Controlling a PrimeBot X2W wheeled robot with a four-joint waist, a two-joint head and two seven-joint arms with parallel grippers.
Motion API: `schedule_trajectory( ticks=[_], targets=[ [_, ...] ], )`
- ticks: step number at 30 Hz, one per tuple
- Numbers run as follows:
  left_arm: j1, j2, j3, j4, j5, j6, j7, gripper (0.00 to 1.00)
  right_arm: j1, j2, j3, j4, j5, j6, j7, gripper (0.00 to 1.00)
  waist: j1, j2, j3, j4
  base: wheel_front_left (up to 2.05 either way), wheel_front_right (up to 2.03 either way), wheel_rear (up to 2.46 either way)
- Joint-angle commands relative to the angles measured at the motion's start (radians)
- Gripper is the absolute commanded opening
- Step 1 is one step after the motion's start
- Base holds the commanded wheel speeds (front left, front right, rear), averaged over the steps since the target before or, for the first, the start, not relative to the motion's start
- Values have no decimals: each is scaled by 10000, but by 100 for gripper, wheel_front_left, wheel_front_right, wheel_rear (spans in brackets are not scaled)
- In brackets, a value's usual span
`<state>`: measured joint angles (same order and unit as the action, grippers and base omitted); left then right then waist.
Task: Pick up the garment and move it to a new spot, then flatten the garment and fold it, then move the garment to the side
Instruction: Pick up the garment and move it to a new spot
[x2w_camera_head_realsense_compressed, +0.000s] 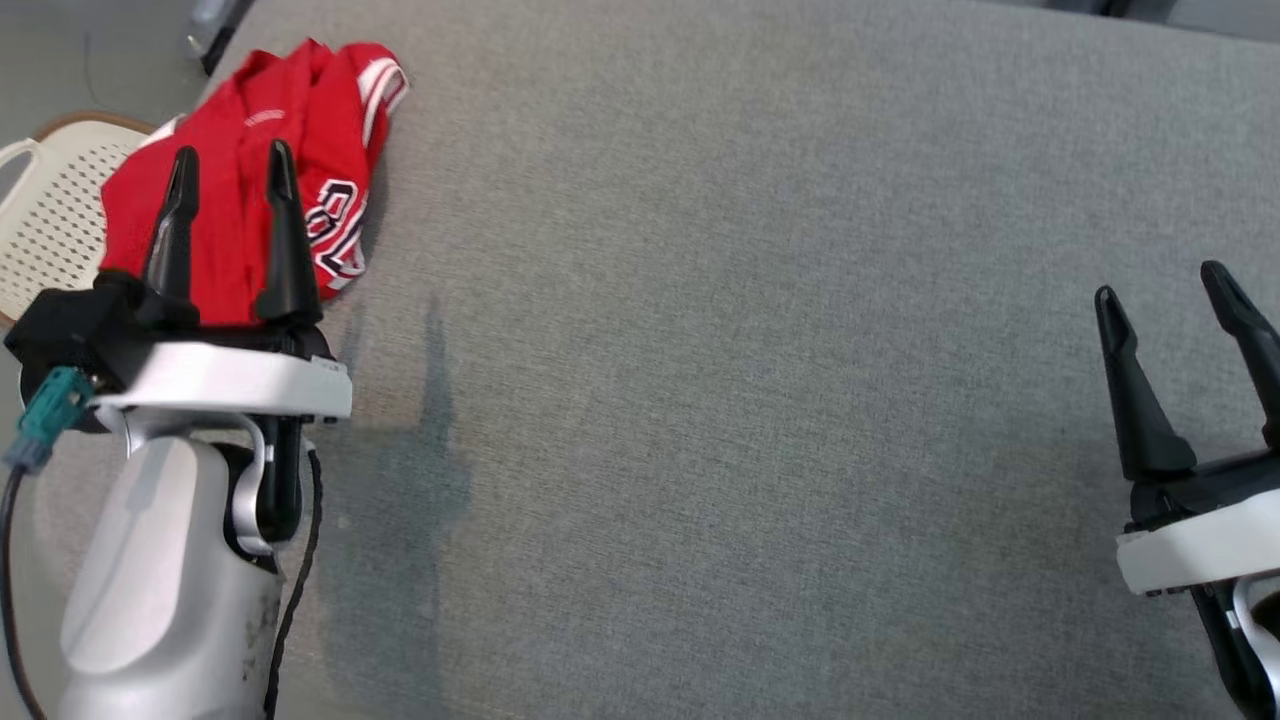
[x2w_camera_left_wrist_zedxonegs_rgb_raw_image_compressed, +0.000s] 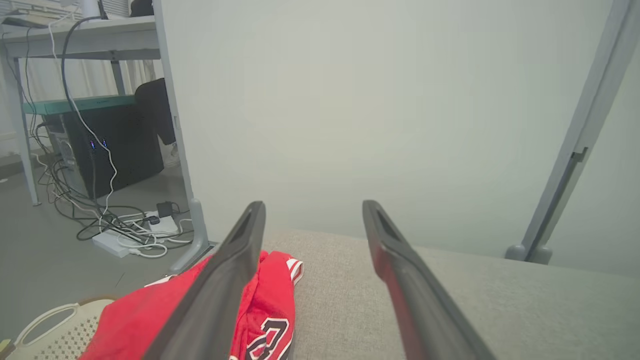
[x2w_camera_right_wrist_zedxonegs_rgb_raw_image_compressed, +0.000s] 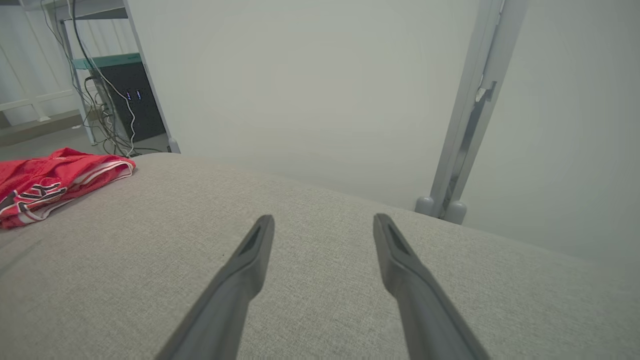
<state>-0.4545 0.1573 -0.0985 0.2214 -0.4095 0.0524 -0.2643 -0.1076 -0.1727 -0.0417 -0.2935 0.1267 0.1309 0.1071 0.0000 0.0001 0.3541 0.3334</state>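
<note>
The garment (x2w_camera_head_realsense_compressed: 255, 160) is a red jersey with white trim and dark lettering, lying bunched at the far left corner of the grey cloth table (x2w_camera_head_realsense_compressed: 760, 380). It hangs partly over the table's left edge. My left gripper (x2w_camera_head_realsense_compressed: 230, 165) hovers over its near part, open, with nothing between the fingers. In the left wrist view the garment (x2w_camera_left_wrist_zedxonegs_rgb_raw_image_compressed: 265, 315) lies below and left of the left gripper (x2w_camera_left_wrist_zedxonegs_rgb_raw_image_compressed: 312, 210). My right gripper (x2w_camera_head_realsense_compressed: 1160, 285) is open at the right side, far from the cloth. The right wrist view has the garment (x2w_camera_right_wrist_zedxonegs_rgb_raw_image_compressed: 45, 182) at its left edge and the right gripper (x2w_camera_right_wrist_zedxonegs_rgb_raw_image_compressed: 322, 222) over bare table.
A cream perforated basket (x2w_camera_head_realsense_compressed: 50, 215) stands beside the table's left edge, under the hanging cloth. Beyond the table are a pale partition wall (x2w_camera_left_wrist_zedxonegs_rgb_raw_image_compressed: 380, 110), a grey post (x2w_camera_right_wrist_zedxonegs_rgb_raw_image_compressed: 465, 115), a dark computer case (x2w_camera_left_wrist_zedxonegs_rgb_raw_image_compressed: 110, 150) and loose cables on the floor (x2w_camera_left_wrist_zedxonegs_rgb_raw_image_compressed: 125, 230).
</note>
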Motion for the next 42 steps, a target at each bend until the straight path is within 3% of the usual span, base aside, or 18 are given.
schedule_trajectory(
  ticks=[1,4,12,16,18,19,20,26,32,42],
  targets=[
    [-585,56,58,665,-66,-211,5,100,-270,-87,-22,-101,-5,-2,56,100,0,-1,976,-545,0,0,0],
    [-1132,102,96,1507,-143,-428,3,100,-418,-109,-59,-159,-22,-2,54,100,0,-1,1285,-670,0,0,0],
    [-2998,361,211,5469,-610,-1148,243,100,-780,-50,-14,-145,-63,-2,-55,100,0,-1,2085,-1010,0,0,0],
    [-3755,462,120,7325,-629,-1315,211,100,-941,-50,-8,-50,-88,-2,-142,100,0,-1,2314,-1134,0,0,0],
    [-3843,448,106,7620,-683,-1359,237,100,-936,-49,-16,-35,-100,-2,-159,100,0,-1,2334,-1143,0,0,0],
    [-3951,446,82,7872,-681,-1410,235,78,-946,-45,-12,-19,-103,-2,-166,100,0,-1,2350,-1153,0,0,0],
    [-4107,472,66,8171,-656,-1486,147,0,-989,-34,-36,14,-93,-2,-210,100,0,-1,2361,-1168,0,0,0],
    [-4059,767,295,7576,-272,-1422,-17,0,-1031,131,-56,241,-29,-2,-435,100,0,-1,2091,-1233,0,0,0],
    [-2845,871,906,5552,350,-1260,-1,0,-836,347,-117,718,71,-2,-845,100,0,-1,1273,-1488,0,0,0],
    [308,432,1463,1938,1200,-1199,2,0,-221,649,-135,1540,223,-2,-1405,100,0,-1,-382,-2108,0,0,0]
  ],
)
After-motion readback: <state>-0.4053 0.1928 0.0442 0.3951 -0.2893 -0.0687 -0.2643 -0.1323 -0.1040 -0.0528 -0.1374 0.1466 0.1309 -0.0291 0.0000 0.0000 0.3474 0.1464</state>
